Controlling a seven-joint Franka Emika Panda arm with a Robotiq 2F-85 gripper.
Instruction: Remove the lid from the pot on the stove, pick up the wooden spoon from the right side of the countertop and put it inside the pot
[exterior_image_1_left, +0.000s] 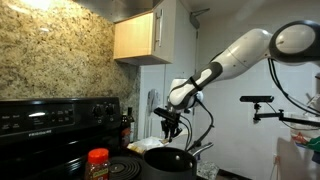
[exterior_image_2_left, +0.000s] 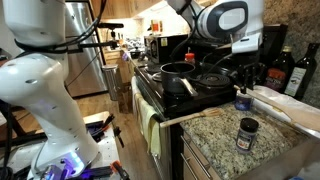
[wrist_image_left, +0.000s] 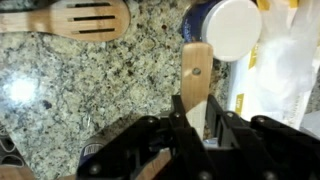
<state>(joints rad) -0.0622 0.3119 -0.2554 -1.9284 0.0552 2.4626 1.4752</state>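
Observation:
In the wrist view my gripper (wrist_image_left: 196, 118) is shut on the light tan handle of the wooden spoon (wrist_image_left: 196, 70), just above the speckled granite countertop (wrist_image_left: 90, 90). The spoon's bowl is out of the wrist view. In both exterior views the gripper (exterior_image_1_left: 172, 122) (exterior_image_2_left: 243, 62) hangs over the counter beside the stove (exterior_image_1_left: 50, 122). The dark pot (exterior_image_1_left: 168, 158) (exterior_image_2_left: 178, 72) stands open on the cooktop with its silvery handle sticking out. A round coil burner lies on the cooktop next to the pot.
A slotted wooden spatula (wrist_image_left: 75, 18) lies on the counter, and a blue jar with a white lid (wrist_image_left: 232, 28) stands near the spoon's handle end. An orange-lidded jar (exterior_image_1_left: 98, 160) sits on the stove. A small dark jar (exterior_image_2_left: 247, 130) and bottles (exterior_image_2_left: 300, 70) stand on the counter.

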